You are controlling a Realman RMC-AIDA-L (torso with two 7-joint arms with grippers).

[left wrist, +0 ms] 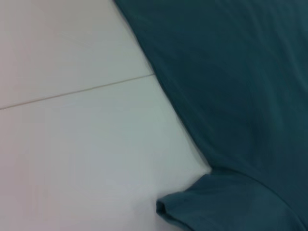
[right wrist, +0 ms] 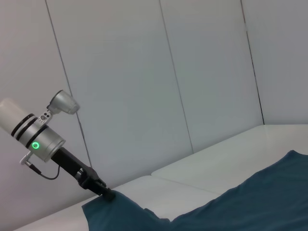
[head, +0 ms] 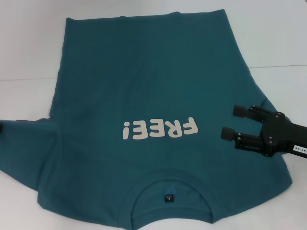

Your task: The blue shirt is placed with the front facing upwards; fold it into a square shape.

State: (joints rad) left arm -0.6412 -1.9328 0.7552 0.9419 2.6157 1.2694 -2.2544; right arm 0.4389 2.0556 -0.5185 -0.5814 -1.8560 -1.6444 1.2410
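The blue shirt lies flat and front up on the white table. Its white "FREE!" lettering reads upside down, and its collar with a small dark label is at the near edge. My right gripper is open and empty over the shirt's right shoulder area, fingers pointing left. My left gripper sits at the tip of the left sleeve and barely shows at the left edge of the head view. The left wrist view shows the shirt's side and the sleeve.
The white table has a thin seam line left of the shirt. Grey wall panels stand behind the table. The shirt's hem lies at the far side.
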